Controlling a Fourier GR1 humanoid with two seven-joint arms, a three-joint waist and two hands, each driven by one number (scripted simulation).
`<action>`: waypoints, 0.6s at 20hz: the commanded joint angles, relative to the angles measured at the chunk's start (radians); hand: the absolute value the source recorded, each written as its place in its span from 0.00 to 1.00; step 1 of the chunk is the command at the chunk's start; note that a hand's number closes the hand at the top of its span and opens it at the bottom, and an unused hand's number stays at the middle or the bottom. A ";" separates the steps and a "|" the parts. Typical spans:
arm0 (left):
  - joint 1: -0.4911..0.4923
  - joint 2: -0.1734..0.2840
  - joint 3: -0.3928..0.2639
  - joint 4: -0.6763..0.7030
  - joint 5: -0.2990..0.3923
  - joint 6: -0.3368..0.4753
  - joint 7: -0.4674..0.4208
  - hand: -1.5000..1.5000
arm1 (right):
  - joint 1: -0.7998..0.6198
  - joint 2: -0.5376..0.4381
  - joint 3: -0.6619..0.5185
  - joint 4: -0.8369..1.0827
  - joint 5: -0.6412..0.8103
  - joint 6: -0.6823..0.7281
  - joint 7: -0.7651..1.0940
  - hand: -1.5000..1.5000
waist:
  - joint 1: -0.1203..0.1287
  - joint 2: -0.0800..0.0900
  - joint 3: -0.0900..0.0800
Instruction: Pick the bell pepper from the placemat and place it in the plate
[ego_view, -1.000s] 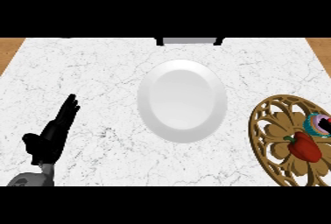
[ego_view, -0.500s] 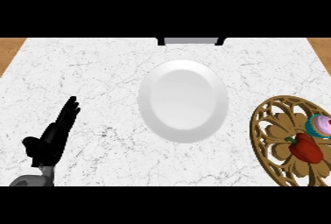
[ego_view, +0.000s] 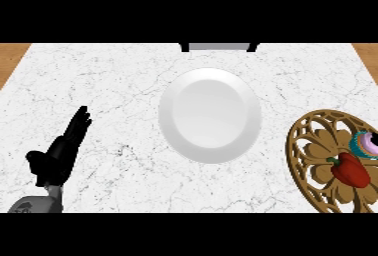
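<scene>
Pepper (ego_view: 351, 171), red, is lying on the brown openwork placemat (ego_view: 310, 150) at right, beside a pink cupcake-like item (ego_view: 364, 145); the white plate (ego_view: 210, 115) is waiting mid-counter. Left hand (ego_view: 59, 152) is resting, fingers straight; right hand is showing only a fingertip at the right edge. Approaching from above, avoiding the neighbour, seems wisest

There is one view, from the robot's head, looking steeply down on the counter (ego_view: 111, 85). The far edge of the counter runs along the top of the frame, with wood floor showing at both upper corners. The plate (ego_view: 210, 115) lies near the centre, a little to the right. The placemat (ego_view: 314, 165) is cut by the right edge, so the frame ends partway across it. The left hand (ego_view: 60, 152) enters from the lower left corner, near the camera. No second view shares the scene.
</scene>
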 joint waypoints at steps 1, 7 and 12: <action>0.058 -0.006 0.007 -0.075 -0.006 -0.008 0.018 0.50 | -0.045 0.044 0.049 0.029 0.121 0.008 0.045 0.00 | 0.005 -0.001 0.000; 0.001 -0.055 0.014 -0.003 -0.062 0.015 -0.013 0.50 | -0.152 0.061 0.067 0.142 0.203 0.095 0.060 0.00 | 0.003 0.000 0.000; 0.031 -0.029 0.053 -0.055 -0.032 -0.058 0.038 0.50 | -0.108 0.178 0.121 0.123 0.332 0.034 0.050 0.00 | 0.000 -0.001 0.000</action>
